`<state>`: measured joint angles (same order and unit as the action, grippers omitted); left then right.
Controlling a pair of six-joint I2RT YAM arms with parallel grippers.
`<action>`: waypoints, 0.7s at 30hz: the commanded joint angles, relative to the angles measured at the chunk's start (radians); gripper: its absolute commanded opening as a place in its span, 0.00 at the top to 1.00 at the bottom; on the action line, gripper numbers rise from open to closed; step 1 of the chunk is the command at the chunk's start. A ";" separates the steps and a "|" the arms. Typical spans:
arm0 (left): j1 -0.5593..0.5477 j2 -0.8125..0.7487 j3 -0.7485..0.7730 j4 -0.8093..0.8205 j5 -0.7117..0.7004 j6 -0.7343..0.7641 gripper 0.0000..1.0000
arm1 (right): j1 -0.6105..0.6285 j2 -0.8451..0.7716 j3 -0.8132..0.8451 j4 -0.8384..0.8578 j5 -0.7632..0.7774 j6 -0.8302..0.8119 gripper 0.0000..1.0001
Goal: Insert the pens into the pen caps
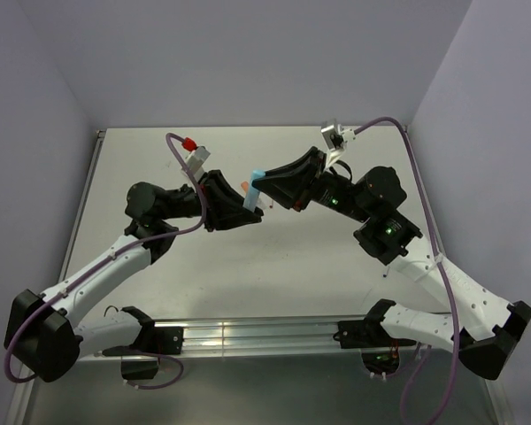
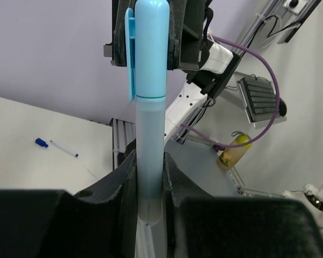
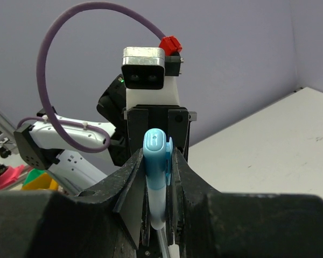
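Right up close, my left gripper (image 2: 149,185) is clamped on the light blue pen (image 2: 149,145). My left fingers (image 2: 126,180) press on either side of its frosted barrel, which stands upright between them in the left wrist view. Just above that grip, the light blue cap (image 2: 151,48) sits over the top end of the pen, its rim meeting the barrel in a clean line and its clip turned to the left. I cannot tell whether it is pushed fully home.

My right gripper (image 3: 157,177) is closed on that cap from the opposite side, with my right fingers (image 3: 130,180) squeezing its flanks. In the right wrist view the rounded cap end points at the camera and the pale barrel shows below it.

From above, the two grippers meet nose to nose over the middle of the table (image 1: 248,266), and the pen is held tilted in the air between them.

Farther off on the white surface, a dark blue cap (image 2: 41,142) lies just beside a thin pen (image 2: 64,149) with a dark tip, the two apart
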<state>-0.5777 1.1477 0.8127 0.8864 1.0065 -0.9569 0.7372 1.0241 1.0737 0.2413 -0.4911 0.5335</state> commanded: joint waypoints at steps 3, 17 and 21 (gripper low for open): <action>0.009 -0.042 0.129 -0.067 -0.189 0.102 1.00 | 0.119 0.034 -0.099 -0.299 -0.133 -0.070 1.00; 0.009 -0.051 0.221 -0.032 -0.164 0.064 1.00 | 0.197 0.074 -0.182 -0.203 -0.138 -0.119 1.00; 0.009 -0.068 0.227 -0.102 -0.177 0.107 1.00 | 0.197 0.077 -0.186 -0.261 -0.095 -0.142 1.00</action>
<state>-0.5777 1.1164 0.9058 0.7036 1.1023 -0.8570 0.8577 1.0039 0.9928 0.3920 -0.3592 0.4389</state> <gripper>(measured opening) 0.230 0.285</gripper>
